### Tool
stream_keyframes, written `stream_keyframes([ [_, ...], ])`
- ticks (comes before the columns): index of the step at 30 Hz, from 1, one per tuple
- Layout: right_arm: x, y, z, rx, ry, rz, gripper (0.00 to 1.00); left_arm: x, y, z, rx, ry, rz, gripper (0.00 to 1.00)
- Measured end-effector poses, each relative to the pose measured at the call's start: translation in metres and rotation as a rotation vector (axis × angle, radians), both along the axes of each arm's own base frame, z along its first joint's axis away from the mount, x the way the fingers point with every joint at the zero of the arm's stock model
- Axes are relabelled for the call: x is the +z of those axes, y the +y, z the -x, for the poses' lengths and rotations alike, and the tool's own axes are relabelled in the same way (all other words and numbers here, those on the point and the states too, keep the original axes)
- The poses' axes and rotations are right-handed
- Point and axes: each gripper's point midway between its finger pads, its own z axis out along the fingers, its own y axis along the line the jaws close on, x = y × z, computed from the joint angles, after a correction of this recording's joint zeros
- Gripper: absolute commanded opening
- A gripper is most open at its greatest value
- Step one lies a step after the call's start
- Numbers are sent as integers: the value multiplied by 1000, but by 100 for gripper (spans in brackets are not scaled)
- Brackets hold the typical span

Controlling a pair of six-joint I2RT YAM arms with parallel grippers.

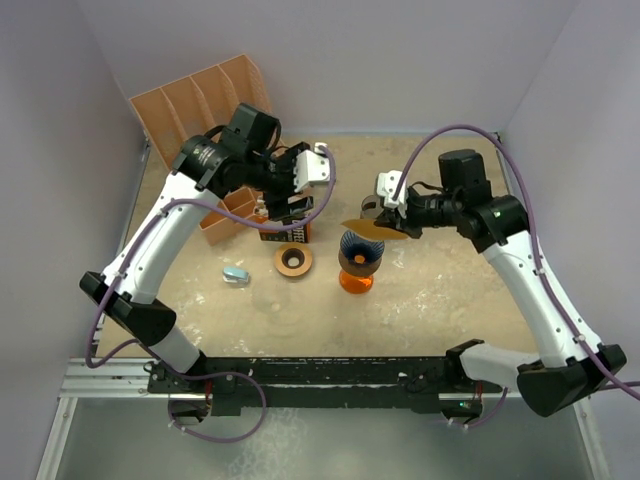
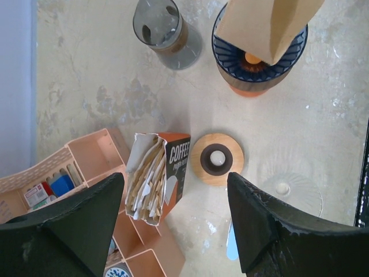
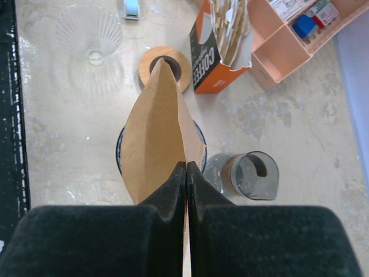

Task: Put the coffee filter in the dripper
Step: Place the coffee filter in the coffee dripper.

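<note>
Right wrist: right tool (image 3: 185, 167) pressed together, pinching coffee filter (image 3: 155, 127) by its edge, poised for lowering into dripper (image 3: 120, 151) beneath the tool.
Left wrist: left tool (image 2: 174, 175) spread, empty, filter box (image 2: 180, 157) below.

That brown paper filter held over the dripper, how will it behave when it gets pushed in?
Probably very light and floppy: the coffee filter hangs as a thin folded sheet from one edge pinched in the right pincer. Folded flat, it may crumple rather than open against the ribbed dripper. Likely tears easily, being thin paper.
</note>
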Motion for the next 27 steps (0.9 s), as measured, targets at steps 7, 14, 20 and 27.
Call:
stream_keyframes([
  [7, -19, 5, 9, 27, 52, 15, 0, -21, 5, -1, -16, 9, -57, 70],
  [14, -35, 5, 2, -2, 99, 36, 0, -38, 9, 4, -59, 13, -98, 70],
  [20, -41, 8, -7, -26, 125, 34, 0, -39, 16, 14, -102, -4, -114, 70],
  [27, -43, 10, -17, -54, 127, 28, 6, -28, 14, 34, -153, -3, -56, 68],
])
